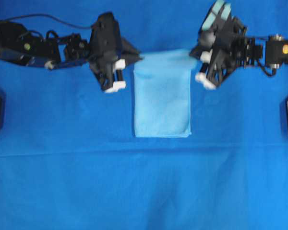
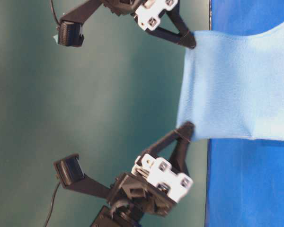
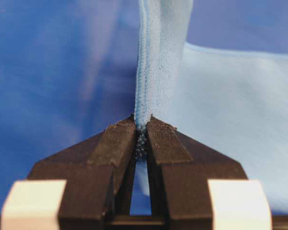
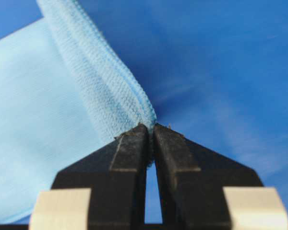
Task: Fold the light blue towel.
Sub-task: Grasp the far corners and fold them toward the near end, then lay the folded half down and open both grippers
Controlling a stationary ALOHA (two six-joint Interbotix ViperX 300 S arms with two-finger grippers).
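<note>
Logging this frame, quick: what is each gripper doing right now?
Left gripper: closed, pinching a corner of the light blue towel.
Right gripper: closed, pinching the towel's other lifted corner.

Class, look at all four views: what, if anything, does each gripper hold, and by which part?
Both hold the light blue towel. The left gripper pinches one lifted corner at the hem and the right gripper the other, jaws shut on it.

Light blue towel stretched, corners pinched by two end effectors
</note>
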